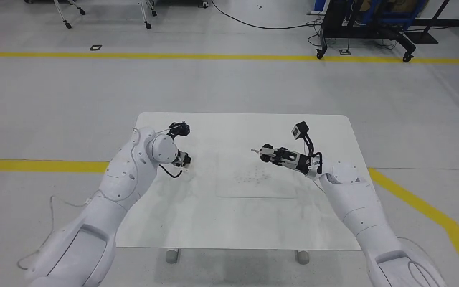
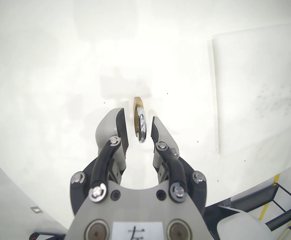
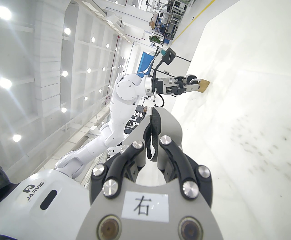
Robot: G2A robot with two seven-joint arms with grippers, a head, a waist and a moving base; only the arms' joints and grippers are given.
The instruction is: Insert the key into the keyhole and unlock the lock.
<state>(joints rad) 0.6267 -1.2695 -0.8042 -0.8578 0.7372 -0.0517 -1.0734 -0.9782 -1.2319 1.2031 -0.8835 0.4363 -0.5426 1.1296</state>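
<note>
A robotics lab in a big industrial hall is being shown. A wide, smooth grey floor (image 1: 215, 86) is being crossed by yellow lines (image 1: 215, 55), as in a factory. A plain white table (image 1: 244, 208) is being used as the bench. Wheeled stands (image 1: 147, 18) and a black cart (image 1: 366, 32) are being kept at the far edge, and a cable (image 1: 258, 27) is being trailed across the floor. A high white grid ceiling (image 3: 45, 45) is being lit by rows of round lamps (image 3: 64, 73), and racks of equipment (image 3: 162, 21) are being kept in the distance.
</note>
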